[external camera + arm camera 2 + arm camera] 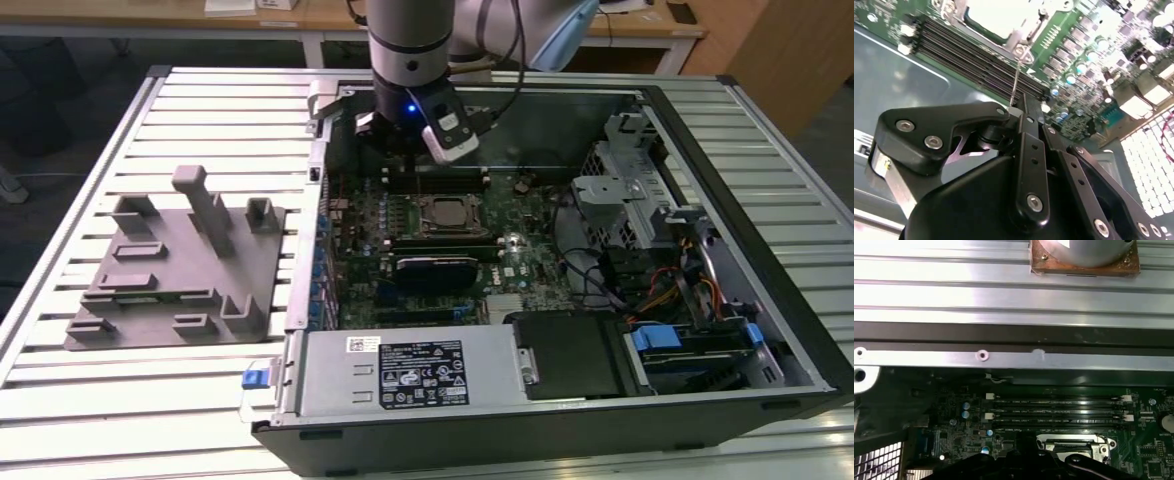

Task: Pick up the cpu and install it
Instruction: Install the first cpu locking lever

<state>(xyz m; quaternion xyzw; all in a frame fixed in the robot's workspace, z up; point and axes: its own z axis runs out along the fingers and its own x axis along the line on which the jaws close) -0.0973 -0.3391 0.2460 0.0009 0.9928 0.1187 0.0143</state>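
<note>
Above the memory slots (1054, 410) | tool (1026, 120) is poised; it is shut and empty | cpu (447, 212) is seen seated in the socket frame (1101, 441), just past the slots

My second wrist view's edge crops the cpu (991, 17); in the exterior view, the arm (404, 50) hides the motherboard (534, 260) at twelve o'clock from the socket (447, 212).

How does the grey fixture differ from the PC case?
Size: the fixture is clearly smaller than the case.
Colour: the fixture is grey, the case black.
Form: the fixture is a flat base with upright posts; the case is an open box holding a motherboard.
Both lie on the slatted table.
</note>
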